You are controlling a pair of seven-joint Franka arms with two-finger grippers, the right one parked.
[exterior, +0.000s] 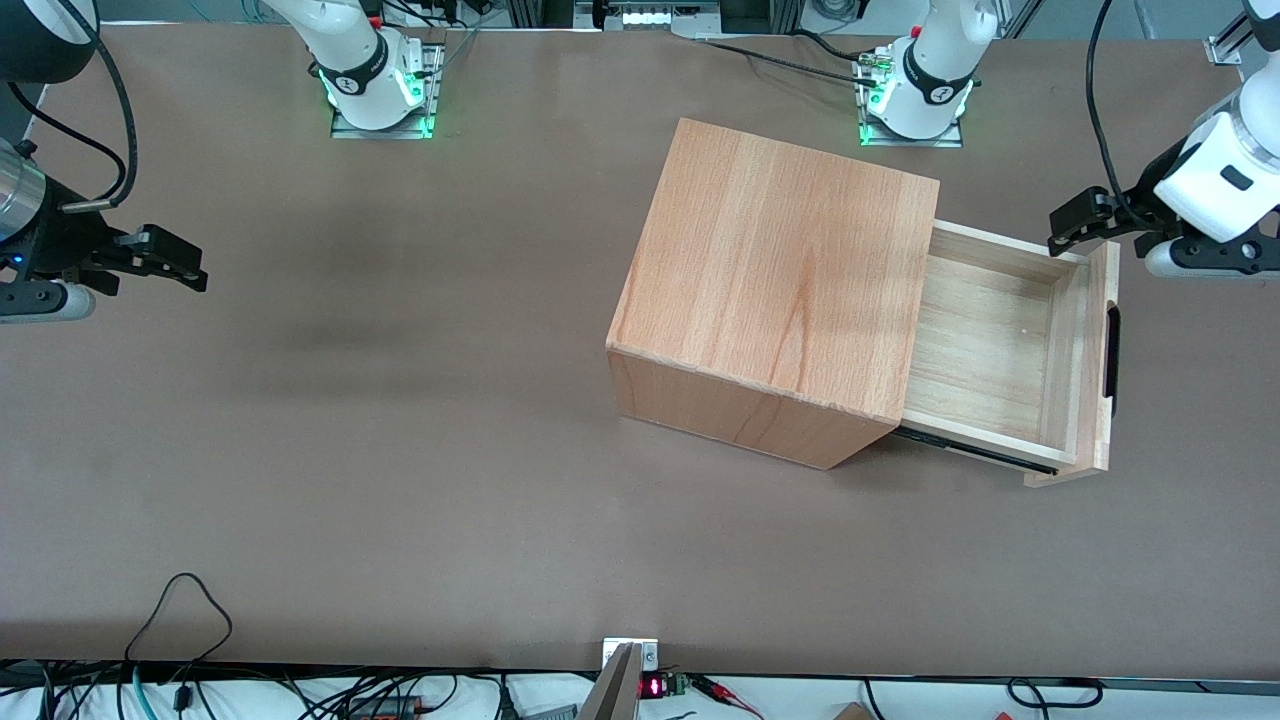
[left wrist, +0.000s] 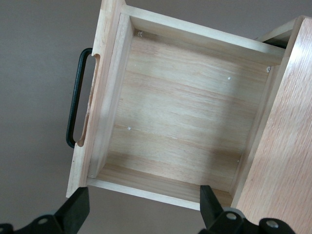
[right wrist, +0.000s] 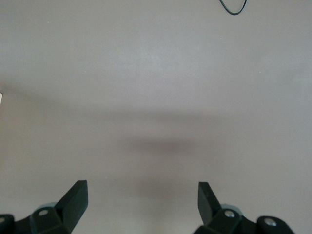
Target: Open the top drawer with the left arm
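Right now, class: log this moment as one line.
top drawer: pulled out, nothing inside | handle: free | hand: open, above drawer's corner

The top drawer [exterior: 1010, 350] is standing pulled well out of the wooden box [exterior: 775, 290], its pale inside lying bare. The left arm [exterior: 1225, 170] is holding its gripper [exterior: 1065, 225] above the drawer's corner farthest from the camera, just beside the front panel [exterior: 1103, 330]. The black bar handle [exterior: 1112, 350] is sitting nearer the camera than the gripper, apart from it.

Pale raw-wood top drawer [exterior: 985, 335], matt black handle [exterior: 1111, 350], matt black plastic gripper [exterior: 1075, 222] above.
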